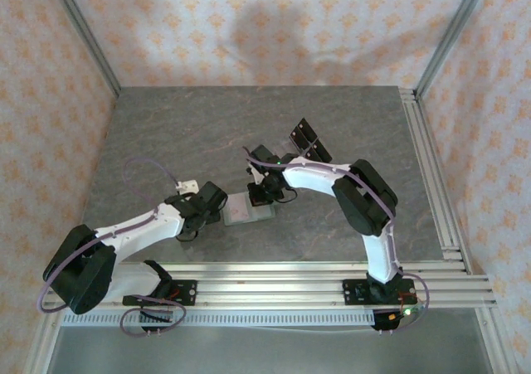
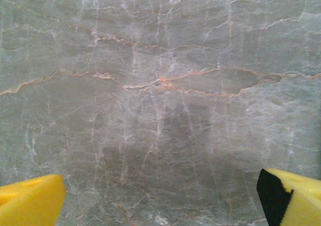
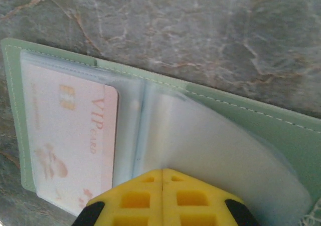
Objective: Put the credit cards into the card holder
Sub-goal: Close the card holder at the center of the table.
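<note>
**A:** Yellow fingers (image 3: pixel 135 198) of the right gripper (image 3: pixel 162 176) sit closest, pressed together with no gap between them.

**B:** Holding anything?

**A:** I cannot tell. The tips lie over the clear sleeves (image 3: pixel 200 136), at the fold of the open wallet (image 3: pixel 261 123). It lies flat on the marbled worktop (image 3: pixel 200 25).

**B:** And the card?

**A:** One pale card (image 3: pixel 70 136), printed "VIP card", sits inside the left sleeve. Its edge stops short of the fold.

**B:** What about from above?

**A:** The wallet lies near the middle of the worktop, between the two grippers. The right one is over its far right part. The left gripper (image 1: pixel 217 208) is just beside its left edge. A stand (image 1: pixel 309 140) with black panels is farther back, apart from the wallet.

**B:** How is the left gripper set?

**A:** Spread wide. Its wrist view has a yellow finger in each lower corner, with worktop between them.
</note>
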